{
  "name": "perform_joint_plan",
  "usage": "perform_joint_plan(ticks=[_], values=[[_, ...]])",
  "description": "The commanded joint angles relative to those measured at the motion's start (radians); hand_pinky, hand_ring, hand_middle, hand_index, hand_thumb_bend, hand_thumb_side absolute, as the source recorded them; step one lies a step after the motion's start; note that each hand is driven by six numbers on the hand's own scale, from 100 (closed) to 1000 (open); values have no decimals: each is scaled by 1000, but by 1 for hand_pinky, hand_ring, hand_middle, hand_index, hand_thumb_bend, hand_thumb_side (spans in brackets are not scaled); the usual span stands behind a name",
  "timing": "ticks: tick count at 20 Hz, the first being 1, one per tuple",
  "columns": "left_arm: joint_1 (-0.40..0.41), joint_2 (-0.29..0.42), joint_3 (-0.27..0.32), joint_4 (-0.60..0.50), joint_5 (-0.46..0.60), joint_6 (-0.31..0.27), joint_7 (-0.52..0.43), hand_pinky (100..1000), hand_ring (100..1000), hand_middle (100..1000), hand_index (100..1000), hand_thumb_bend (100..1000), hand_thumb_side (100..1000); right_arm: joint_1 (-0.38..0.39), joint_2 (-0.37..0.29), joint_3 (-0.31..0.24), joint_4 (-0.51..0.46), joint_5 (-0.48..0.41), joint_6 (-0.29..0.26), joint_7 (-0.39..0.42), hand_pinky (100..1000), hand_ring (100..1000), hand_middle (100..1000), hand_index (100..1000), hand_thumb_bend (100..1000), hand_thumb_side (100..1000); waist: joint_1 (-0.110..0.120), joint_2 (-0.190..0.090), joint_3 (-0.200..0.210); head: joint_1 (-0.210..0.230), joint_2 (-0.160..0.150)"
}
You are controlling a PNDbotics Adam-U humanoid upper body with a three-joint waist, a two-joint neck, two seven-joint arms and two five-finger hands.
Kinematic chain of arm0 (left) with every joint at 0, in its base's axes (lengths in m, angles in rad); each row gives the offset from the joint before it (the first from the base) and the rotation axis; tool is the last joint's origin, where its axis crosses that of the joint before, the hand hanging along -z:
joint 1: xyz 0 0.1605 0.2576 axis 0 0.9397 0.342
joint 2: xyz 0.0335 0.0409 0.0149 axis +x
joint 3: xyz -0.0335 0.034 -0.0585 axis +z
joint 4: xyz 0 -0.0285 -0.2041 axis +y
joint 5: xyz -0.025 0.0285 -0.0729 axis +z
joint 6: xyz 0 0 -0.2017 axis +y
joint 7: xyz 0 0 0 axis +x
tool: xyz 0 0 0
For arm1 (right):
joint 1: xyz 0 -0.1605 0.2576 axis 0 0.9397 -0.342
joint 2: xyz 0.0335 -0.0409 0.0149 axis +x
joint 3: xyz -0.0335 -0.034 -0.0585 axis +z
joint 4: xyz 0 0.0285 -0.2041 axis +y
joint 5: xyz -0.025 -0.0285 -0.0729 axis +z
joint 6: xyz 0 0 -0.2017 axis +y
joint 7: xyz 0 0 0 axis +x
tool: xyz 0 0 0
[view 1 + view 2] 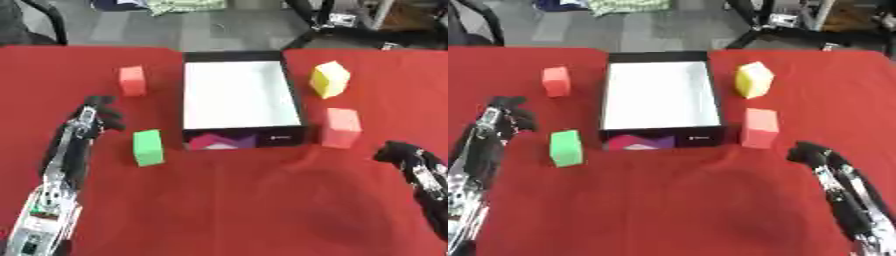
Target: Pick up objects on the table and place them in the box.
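Observation:
An open box (pixel 239 95) with a white inside and black walls stands in the middle of the red table (pixel 227 200); nothing lies in it. A green block (pixel 148 147) rests left of its front corner, and a pink-red block (pixel 132 80) sits further back on the left. To the box's right are a yellow block (pixel 329 78) and a salmon block (pixel 342 127). My left hand (pixel 98 114) hovers just left of and behind the green block, fingers curled, holding nothing. My right hand (pixel 811 152) is low on the right, in front of the salmon block, fingers curled and empty.
Beyond the table's far edge lies grey floor with chair legs (pixel 52 20) at left and a metal frame (pixel 341 20) at right. Bare red cloth spreads across the front of the table between my two arms.

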Motion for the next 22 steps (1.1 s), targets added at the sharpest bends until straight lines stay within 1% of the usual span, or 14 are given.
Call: perform_joint_plan(ticks=[1, 13, 15, 19, 21, 22], values=[[-10, 7, 3, -10, 1, -2, -2, 795, 542, 552, 806, 134, 923, -4, -7, -5, -14, 2, 1, 0, 1000, 781, 721, 808, 100, 715, 10, -21, 1, 0, -1], [-10, 8, 3, -10, 2, -2, -2, 795, 543, 552, 806, 133, 922, -4, -7, -5, -14, 3, 1, 1, 1000, 782, 722, 809, 100, 714, 10, -22, 1, -1, -1], [-14, 16, 4, -12, -3, -2, -2, 795, 542, 553, 807, 131, 917, -4, -7, -5, -14, 3, 1, 1, 1000, 782, 722, 809, 100, 715, 11, -22, 0, -1, -1], [-38, 89, 18, -35, -62, -3, -4, 797, 549, 563, 819, 141, 894, -3, -9, -5, -13, 5, 1, 0, 1000, 782, 722, 809, 100, 714, 13, -23, -3, 1, -1], [-52, 148, 19, -50, -99, 1, -22, 800, 562, 582, 837, 155, 882, -2, -10, -6, -12, 5, 1, -1, 1000, 782, 722, 809, 100, 714, 13, -24, -5, 0, -1], [-59, 189, 17, -58, -129, 3, -43, 801, 568, 589, 843, 163, 875, -2, -11, -6, -12, 6, 1, -1, 1000, 782, 722, 809, 100, 714, 14, -24, -6, -1, -1]])
